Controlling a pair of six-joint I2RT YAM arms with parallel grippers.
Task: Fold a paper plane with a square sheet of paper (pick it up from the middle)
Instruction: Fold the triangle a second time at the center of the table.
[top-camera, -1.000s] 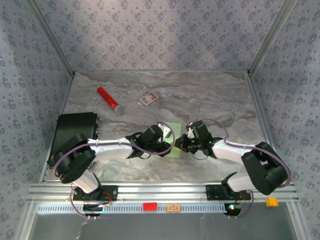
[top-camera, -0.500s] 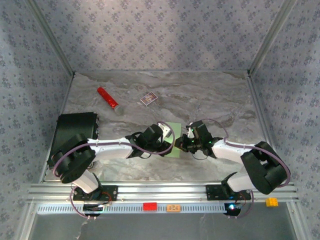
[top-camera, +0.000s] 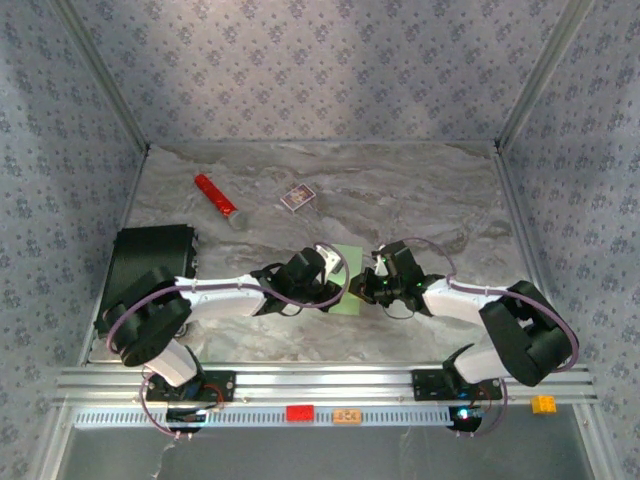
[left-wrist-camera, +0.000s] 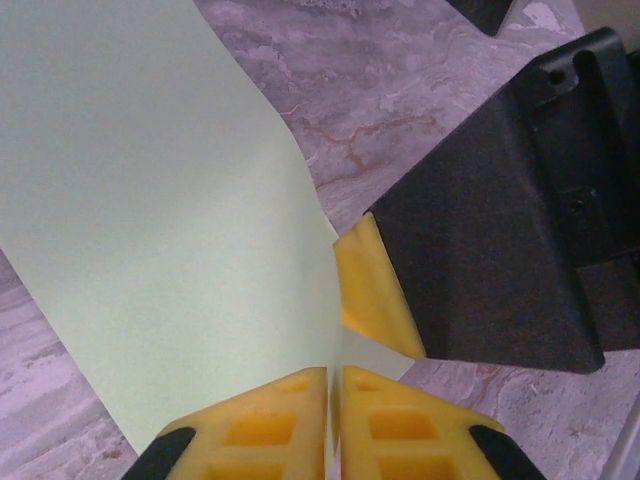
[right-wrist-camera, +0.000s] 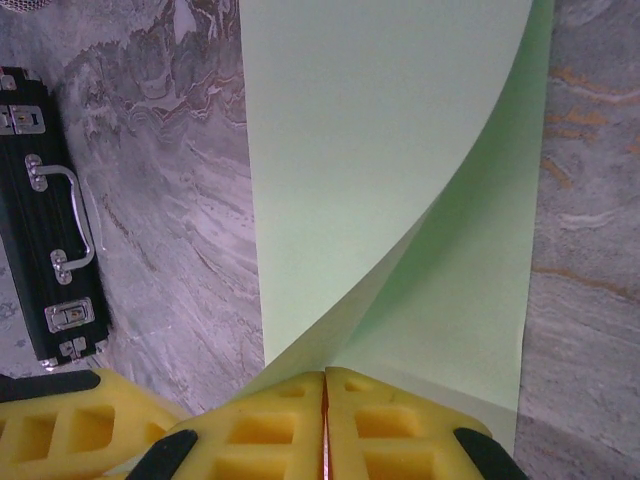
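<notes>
**Paper plane barely begun as two arms pinch the sheet.** Both arms meet mid-table, towards the near side, over the square sheet of paper (right-wrist-camera: 390, 150). The left gripper (left-wrist-camera: 333, 400) has its yellow latticed pads pressed together on an edge of the sheet. The right gripper (right-wrist-camera: 325, 405), just beside it, is likewise clamped on the paper where a lifted layer meets the one beneath.

The work looks to be at an early fold. One part of the sheet sweeps up and over the rest in a soft bow, and no sharp crease shows along it. There is no pointed nose, no centre ridge and no wings. By this onlooker's reckoning, nearly all the folding remains, starting with laying the curled layer flat and pressing its edge down.

The paper is thin, matte and pale green, without a mark, and limp enough to curve under its own weight. It lies on a table (top-camera: 430, 190) of grey marbled finish with rust-coloured veins.

A black case (right-wrist-camera: 45, 210) with a metal handle and latches sits to the left. Well apart towards the back lie a red cylinder (top-camera: 215, 196) on the left and a small purple-and-white card box (top-camera: 297, 197) near the middle.
</notes>
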